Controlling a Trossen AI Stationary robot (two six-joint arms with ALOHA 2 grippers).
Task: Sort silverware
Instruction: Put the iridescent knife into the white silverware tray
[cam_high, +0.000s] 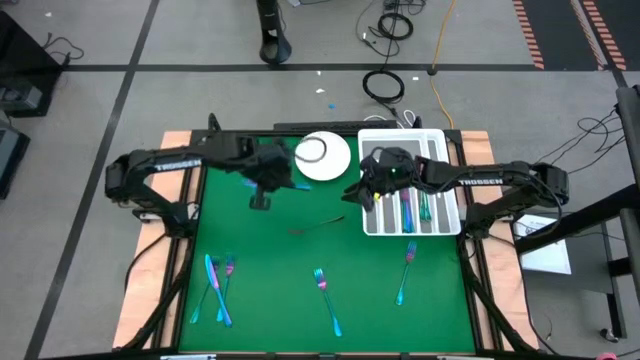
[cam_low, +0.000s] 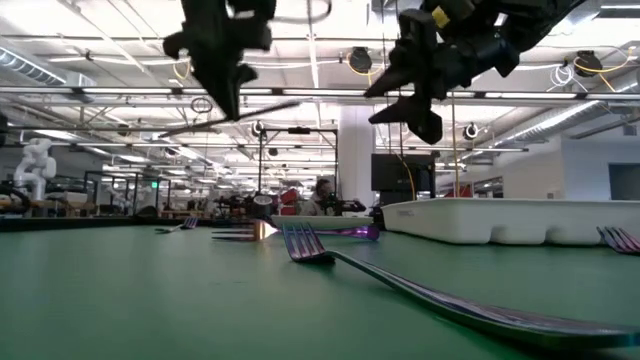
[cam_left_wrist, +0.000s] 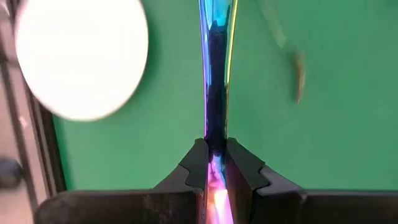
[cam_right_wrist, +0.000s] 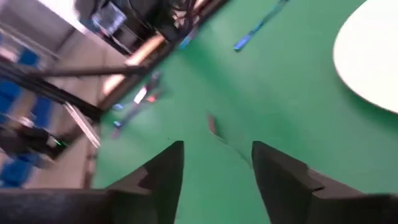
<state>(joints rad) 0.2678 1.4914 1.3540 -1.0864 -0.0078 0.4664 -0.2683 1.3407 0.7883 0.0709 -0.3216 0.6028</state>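
Note:
My left gripper (cam_high: 263, 188) is above the green mat beside the white plate (cam_high: 322, 157) and is shut on one slim iridescent piece of silverware (cam_left_wrist: 216, 74). That piece also shows in the low view (cam_low: 245, 112). My right gripper (cam_right_wrist: 214, 165) is open and empty. It hovers over the mat at the left edge of the white slotted tray (cam_high: 372, 228). Several pieces stand in the tray's slots (cam_high: 413, 207). More silverware lies flat on the mat: three pieces at the near left (cam_high: 216, 288), a fork at the near middle (cam_high: 325, 293), a fork at the near right (cam_high: 405, 268) and a dark piece at the centre (cam_high: 318, 225). My left gripper pinches the slim shaft of the piece (cam_left_wrist: 215, 146) between its two fingers (cam_left_wrist: 244, 171), which close on its two sides. The piece runs on between the fingers and sticks out ahead of them. It is lifted clear of the mat and lies nearly level in the low view.
The plate (cam_left_wrist: 81, 56) lies at the mat's far middle, close to my left gripper. The tray (cam_low: 500, 218) stands at the far right. In the low view a fork (cam_low: 400, 280) lies close in front of the camera. Bare green mat (cam_high: 270, 250) lies between the scattered pieces.

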